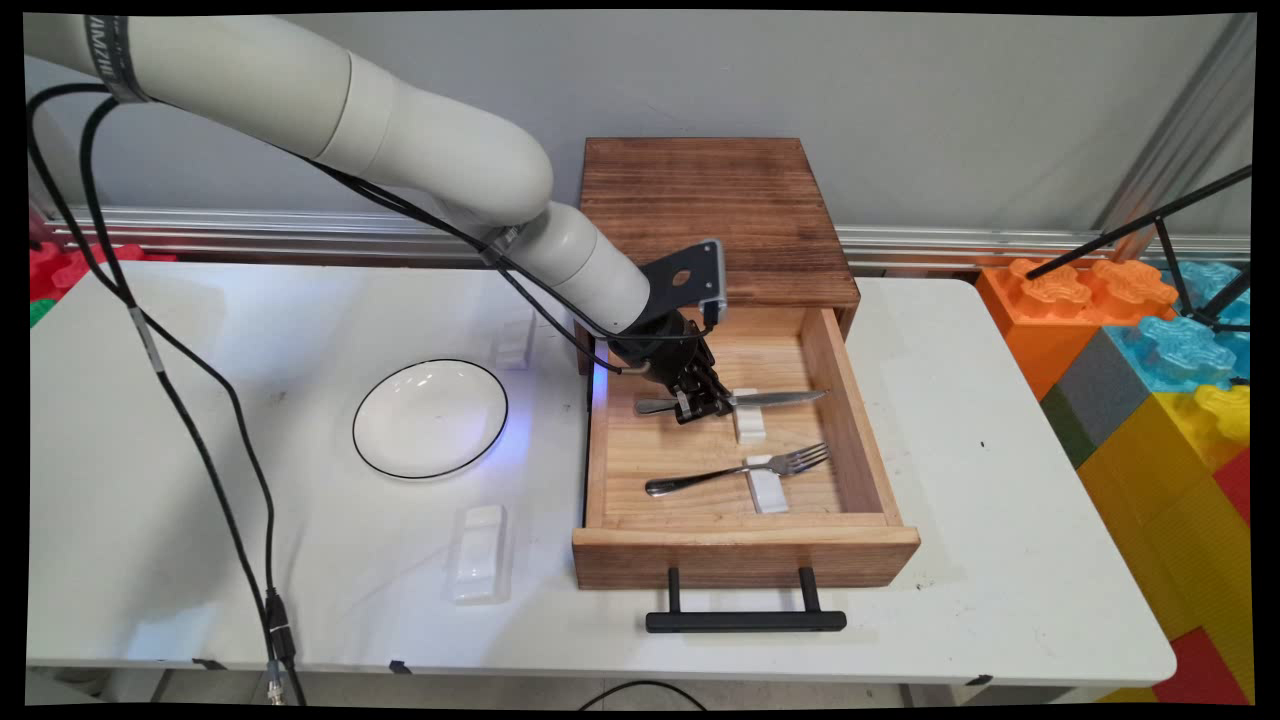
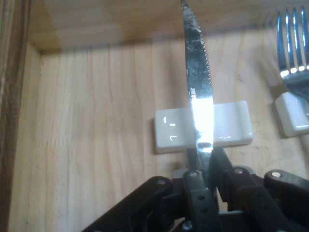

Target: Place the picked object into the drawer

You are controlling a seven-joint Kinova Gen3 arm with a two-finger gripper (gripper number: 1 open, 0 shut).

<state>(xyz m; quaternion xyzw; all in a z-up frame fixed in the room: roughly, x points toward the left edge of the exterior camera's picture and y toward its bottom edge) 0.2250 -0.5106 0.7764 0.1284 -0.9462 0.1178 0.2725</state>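
Pinching the shiny silver metal knife (image 2: 197,72) by its handle, the black two-finger claw (image 1: 700,405) is shut tight inside the open wooden drawer (image 1: 745,555), blade lying on a small white block rest (image 2: 231,126) just ahead, silver metal fork (image 1: 740,470) sitting nearby, round white plate (image 1: 430,418) well apart.

Count, by kind:
- Knife (image 1: 770,398): one.
- Fork (image 1: 740,471): one.
- White cutlery rests in the open drawer (image 1: 745,555): two (image 1: 749,421) (image 1: 768,490).
- White rests out on the surface (image 1: 1000,520): two (image 1: 479,553) (image 1: 513,343).
- Black-rimmed white plate (image 1: 431,417): one.
- Wooden drawer box (image 1: 710,215): one.
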